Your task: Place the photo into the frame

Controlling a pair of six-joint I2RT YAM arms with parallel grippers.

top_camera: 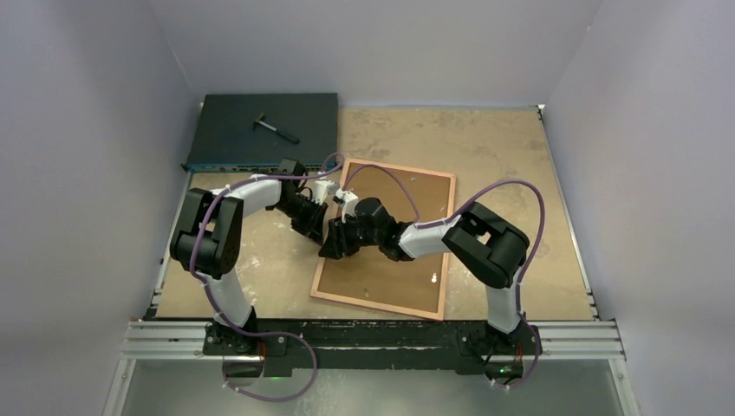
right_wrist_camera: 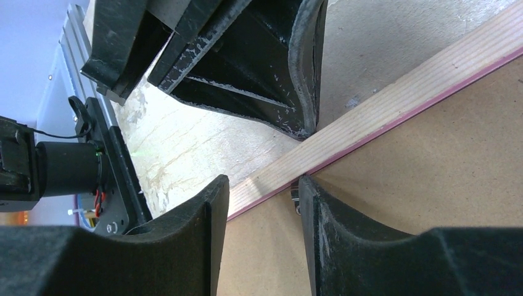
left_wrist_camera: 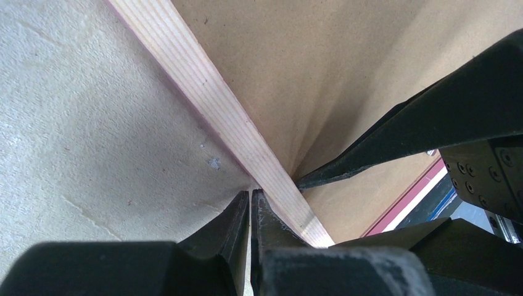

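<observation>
The frame [top_camera: 407, 169] lies face down on the table, its pale wooden rail [left_wrist_camera: 210, 98] showing a pink edge. A brown backing board [top_camera: 390, 277] fills it. The photo is out of view. My left gripper [left_wrist_camera: 250, 194] is shut and holds nothing, its tips down on the table against the outer side of the frame's left rail [right_wrist_camera: 401, 86]. From the other side, my right gripper [right_wrist_camera: 264, 185] stands part open at that same rail, its fingers spread along it, one of them beside a small metal tab [right_wrist_camera: 295, 196]. In the top view the two grippers meet at the frame's left side [top_camera: 331, 238].
A dark flat electronics box [top_camera: 264, 130] sits at the back left with a small black tool [top_camera: 276, 128] on it. Grey walls close in both sides and the back. A metal rail [top_camera: 373, 334] runs along the near edge.
</observation>
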